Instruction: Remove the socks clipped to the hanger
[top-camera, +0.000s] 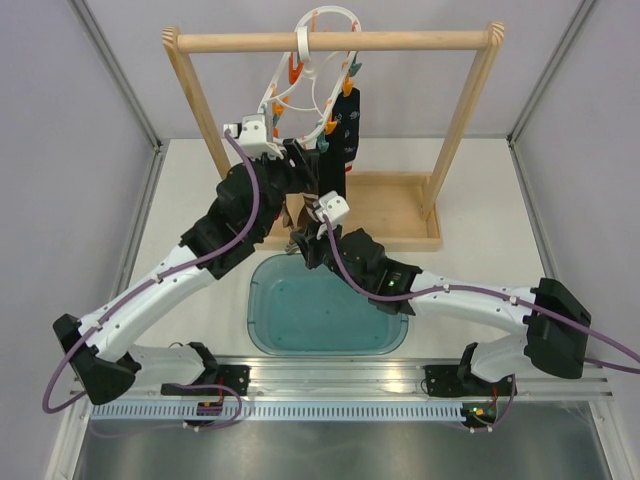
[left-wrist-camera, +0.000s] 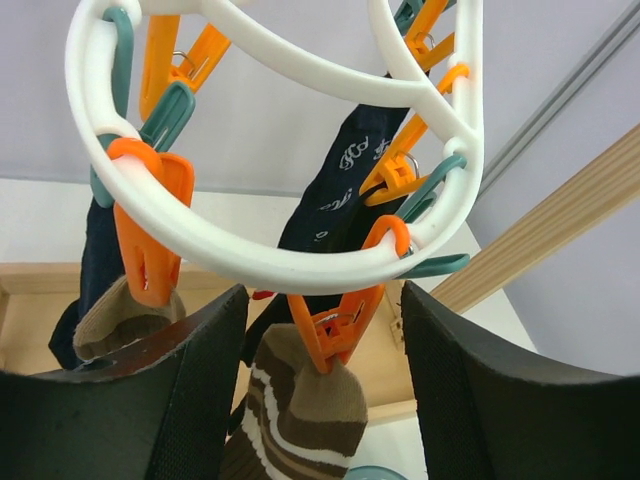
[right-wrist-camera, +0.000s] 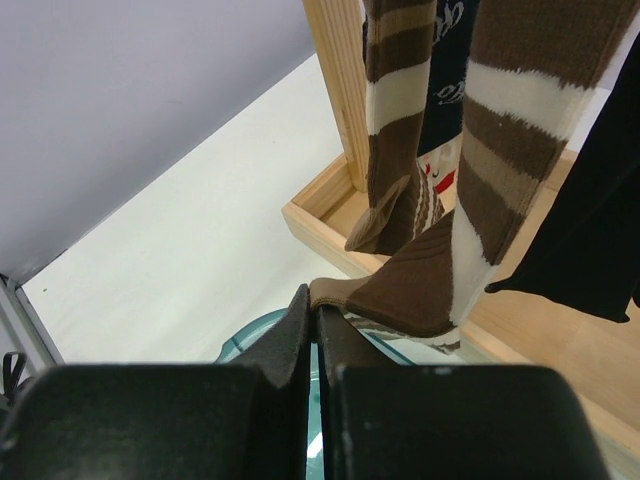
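The white oval hanger (top-camera: 318, 60) hangs by its hook from the wooden rail. In the left wrist view its ring (left-wrist-camera: 250, 255) carries orange and teal pegs. An orange peg (left-wrist-camera: 335, 325) clips a brown striped sock (left-wrist-camera: 310, 420), and a navy sock (left-wrist-camera: 340, 190) hangs behind it. My left gripper (left-wrist-camera: 322, 295) is open, its jaws on either side of that peg and not touching it. My right gripper (right-wrist-camera: 318, 305) is shut on the lower end of a striped sock (right-wrist-camera: 400, 285) that hangs taut from above. A second striped sock (right-wrist-camera: 395, 120) and a navy sock (right-wrist-camera: 590, 230) hang beside it.
The wooden rail frame (top-camera: 330, 42) stands on a shallow wooden base tray (top-camera: 390, 210) at the back. A teal tub (top-camera: 325, 310) sits on the table just below the socks. Both arms (top-camera: 230, 220) meet at the hanger. Grey walls close in both sides.
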